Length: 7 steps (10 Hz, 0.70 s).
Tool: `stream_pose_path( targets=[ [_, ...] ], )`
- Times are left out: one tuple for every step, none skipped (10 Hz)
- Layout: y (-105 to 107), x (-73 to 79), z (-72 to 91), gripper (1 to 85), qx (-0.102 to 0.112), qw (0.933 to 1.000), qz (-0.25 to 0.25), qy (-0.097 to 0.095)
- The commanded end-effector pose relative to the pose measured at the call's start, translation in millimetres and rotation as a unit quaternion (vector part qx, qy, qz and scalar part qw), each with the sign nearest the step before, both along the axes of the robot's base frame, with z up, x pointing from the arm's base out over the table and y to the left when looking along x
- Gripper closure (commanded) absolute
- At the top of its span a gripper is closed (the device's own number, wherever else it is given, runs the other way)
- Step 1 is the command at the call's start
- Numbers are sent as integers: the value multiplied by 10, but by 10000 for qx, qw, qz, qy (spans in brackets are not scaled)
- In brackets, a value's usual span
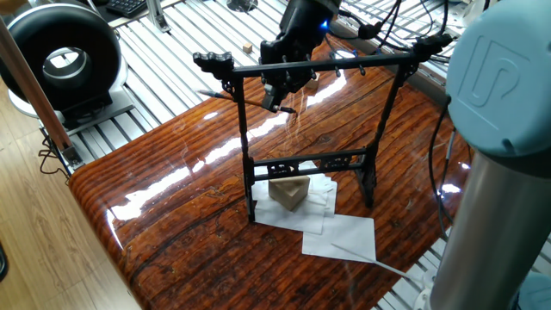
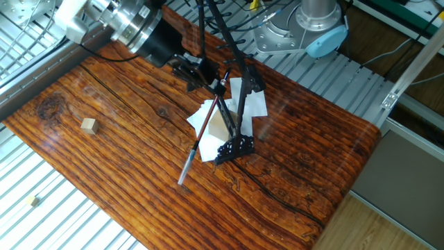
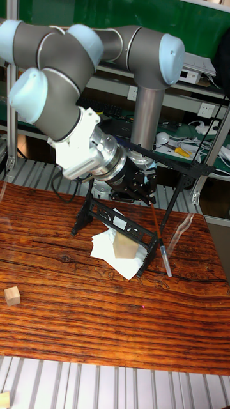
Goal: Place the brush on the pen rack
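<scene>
The gripper (image 2: 208, 78) is clenched on the top end of the brush (image 2: 199, 142), near the middle of the frame. The brush hangs slanted, tip low over the table (image 2: 125, 153), right beside the pen rack (image 1: 310, 138).

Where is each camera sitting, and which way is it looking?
One fixed view: sits high beside the arm's big grey column, looking down across the wooden table at the pen rack; the gripper shows behind the crossbar.
The other fixed view: high up on the opposite side, looking steeply down; the silver wrist and the brush show.
Tall fixed view: lower, at the table's long edge, facing the whole arm.
All three share the rack and the white papers.
</scene>
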State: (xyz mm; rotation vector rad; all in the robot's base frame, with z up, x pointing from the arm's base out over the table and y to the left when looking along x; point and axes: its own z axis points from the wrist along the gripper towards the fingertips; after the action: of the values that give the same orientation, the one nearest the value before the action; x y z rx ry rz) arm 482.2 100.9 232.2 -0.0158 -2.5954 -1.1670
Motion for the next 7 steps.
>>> stream_pose_path(
  targets=[
    [-130, -9, -47, 847, -402, 9988, 187, -228],
    [-195, 2, -99, 847, -581, 9974, 270, -334],
    [-191, 13, -93, 847, -603, 9972, 271, -344],
    [-269, 39, -162, 847, -809, 9950, 366, -462],
    [-265, 46, -154, 847, -836, 9948, 357, -451],
    [-264, 50, -148, 847, -859, 9946, 358, -450],
    [-276, 54, -154, 847, -899, 9942, 371, -469]
  ],
)
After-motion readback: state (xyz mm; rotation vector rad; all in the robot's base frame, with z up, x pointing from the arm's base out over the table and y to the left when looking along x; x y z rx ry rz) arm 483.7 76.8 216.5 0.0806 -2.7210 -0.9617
